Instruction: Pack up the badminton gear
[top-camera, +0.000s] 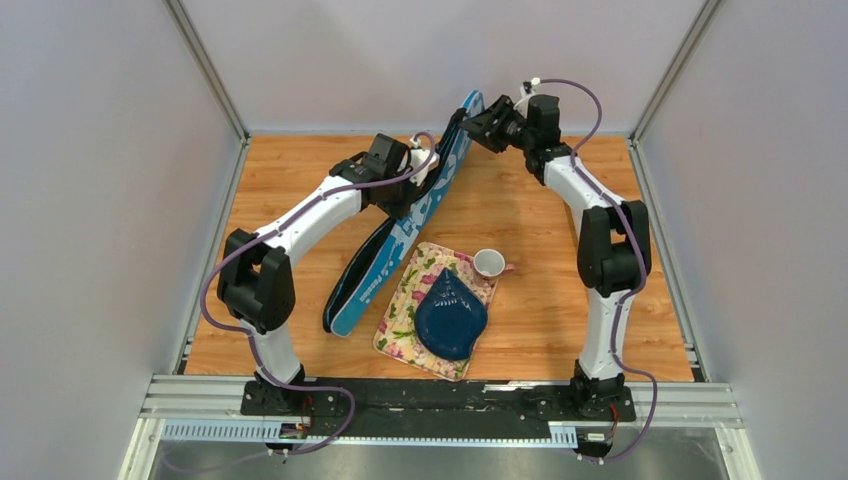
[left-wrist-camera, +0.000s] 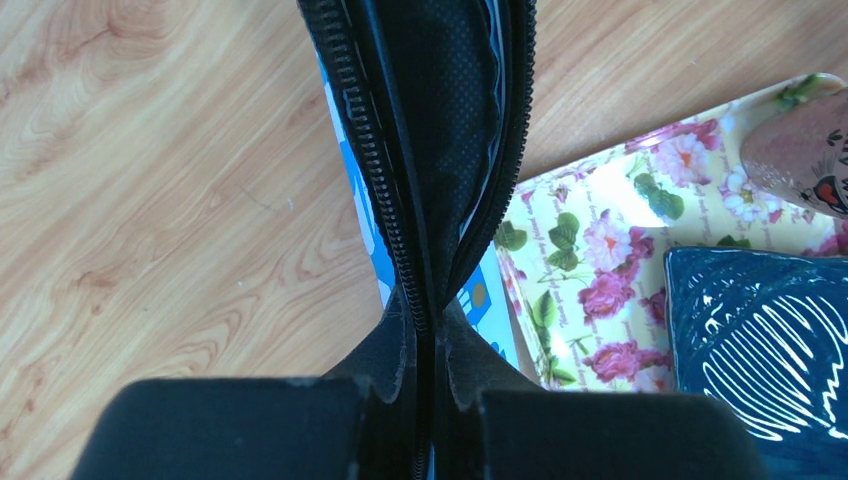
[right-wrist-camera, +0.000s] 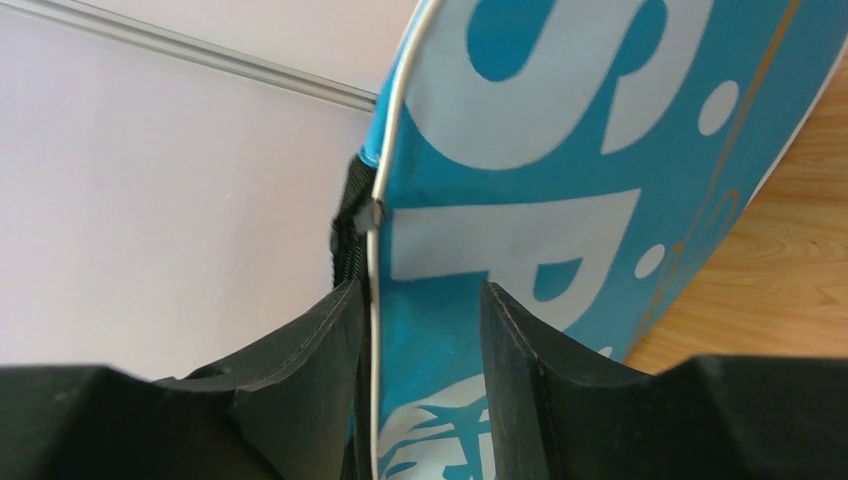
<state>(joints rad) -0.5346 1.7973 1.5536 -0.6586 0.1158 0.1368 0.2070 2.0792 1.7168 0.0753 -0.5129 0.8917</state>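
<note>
The long blue "SPORT" racket bag (top-camera: 392, 252) of the badminton gear stands tilted on its edge, running from the table's middle left up toward the back wall. My left gripper (top-camera: 418, 165) is shut on the bag's black zipper edge (left-wrist-camera: 440, 120) about midway along; the zipper gapes apart beyond the left gripper (left-wrist-camera: 428, 370). My right gripper (top-camera: 480, 125) is at the bag's raised far end. In the right wrist view the right gripper (right-wrist-camera: 420, 340) stands open, straddling the bag's white-piped rim (right-wrist-camera: 560, 150), which lies against the left finger.
A floral tray (top-camera: 405, 320) lies front centre with a dark blue plate (top-camera: 450, 315) on it and a small pink cup (top-camera: 488, 263) at its far corner. The tray (left-wrist-camera: 600, 250) and plate (left-wrist-camera: 770, 330) sit just right of the bag. Walls close in the back and sides.
</note>
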